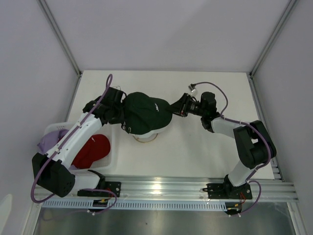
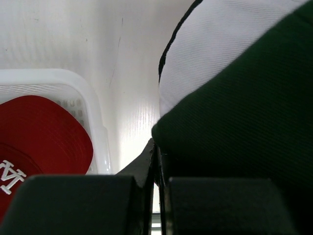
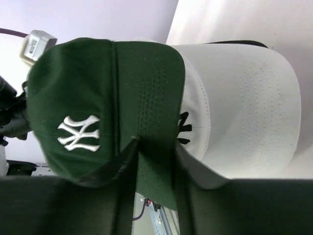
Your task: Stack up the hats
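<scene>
A dark green hat [image 1: 146, 115] with a white NY logo sits on top of a pile at the table's middle. A white hat [image 3: 244, 107] lies directly under it. My left gripper [image 1: 119, 105] is at the green hat's back edge; in the left wrist view its jaws [image 2: 157, 147] are pressed together on the green fabric [image 2: 244, 122], beside the white hat [image 2: 220, 44]. My right gripper [image 1: 177, 110] is closing on the green hat's brim [image 3: 156, 98], with the brim between its fingers [image 3: 156, 147]. A red hat [image 1: 93, 151] and a lavender hat [image 1: 51, 142] lie in the basket.
A white mesh basket [image 1: 113, 147] stands at the left, under my left arm; its rim [image 2: 93, 112] and the red hat [image 2: 39, 132] show in the left wrist view. A gold ring stand [image 1: 145, 139] peeks out under the pile. White walls enclose the table.
</scene>
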Controlling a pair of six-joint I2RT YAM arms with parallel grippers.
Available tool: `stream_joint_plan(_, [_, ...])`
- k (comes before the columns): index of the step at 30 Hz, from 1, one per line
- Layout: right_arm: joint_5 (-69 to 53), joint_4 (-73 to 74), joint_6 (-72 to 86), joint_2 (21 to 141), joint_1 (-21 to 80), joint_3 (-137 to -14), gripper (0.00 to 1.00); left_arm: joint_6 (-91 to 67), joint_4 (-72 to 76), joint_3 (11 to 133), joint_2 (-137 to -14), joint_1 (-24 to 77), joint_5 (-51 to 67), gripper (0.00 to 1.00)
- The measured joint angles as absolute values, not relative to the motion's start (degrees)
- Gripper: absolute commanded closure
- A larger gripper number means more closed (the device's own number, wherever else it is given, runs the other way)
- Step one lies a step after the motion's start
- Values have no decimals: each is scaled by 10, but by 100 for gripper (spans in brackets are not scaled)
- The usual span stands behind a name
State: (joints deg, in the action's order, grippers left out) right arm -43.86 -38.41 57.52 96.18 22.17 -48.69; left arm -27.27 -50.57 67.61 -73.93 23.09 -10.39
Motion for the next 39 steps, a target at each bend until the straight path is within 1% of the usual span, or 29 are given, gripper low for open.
stream_joint_plan(1, [-440,-385,576,960,221,-487,88,-272,-507,676,-739,231,-104,99])
stream_joint_plan(2, [-442,-387,582,956,220,-487,96,-270,-508,676,-739,230,-106,99])
stream_joint_plan(3, [-445,-390,586,952,220,-487,100,-269,-509,676,-739,230,-109,99])
stream_joint_plan(8, [-442,-406,608,930,220,-480,100,-271,-513,676,-739,229,-128,99])
stream_joint_plan(14, [-418,-447,668,934,216,-420,100,-287,-513,676,-739,226,-140,99])
stream_joint_plan(18, [-425,-517,716,975,212,-404,100,-291,-513,676,-737,225,-144,99])
stream_joint_plan(22, [-448,-628,781,1054,203,-394,100,-291,-511,676,-733,222,-144,99])
stream_joint_plan(25, [-455,-653,795,1084,202,-395,100,-294,-505,673,-730,219,-144,99])
stream_joint_plan(28, [-453,-620,768,1077,202,-404,100,-295,-497,665,-729,218,-144,99])
stream_joint_plan(35, [-401,-388,598,1004,220,-475,100,-300,-475,648,-731,215,-150,99])
stream_joint_plan(39, [-383,-343,564,1014,227,-495,100,-302,-465,644,-733,212,-155,99])
